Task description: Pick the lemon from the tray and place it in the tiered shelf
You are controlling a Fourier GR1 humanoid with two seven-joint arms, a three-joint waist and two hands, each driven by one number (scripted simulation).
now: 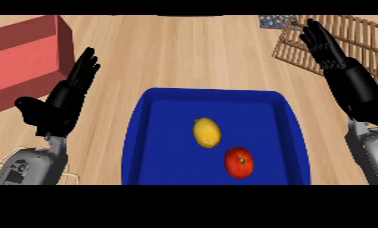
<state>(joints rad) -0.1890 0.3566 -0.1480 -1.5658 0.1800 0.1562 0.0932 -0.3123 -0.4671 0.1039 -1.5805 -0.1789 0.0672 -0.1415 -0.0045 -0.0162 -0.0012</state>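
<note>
Yellow lemon (207,132) lies lengthwise in tray (151,137) (tilted slightly); both hands' fingers straight.

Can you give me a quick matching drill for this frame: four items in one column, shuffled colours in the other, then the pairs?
Items:
1. lemon
2. tomato
3. tray
4. box

Colours:
A. blue
B. pinkish red, at the left edge
C. yellow
D. red with a green stem spot

Pairs: 1-C, 2-D, 3-A, 4-B
</note>
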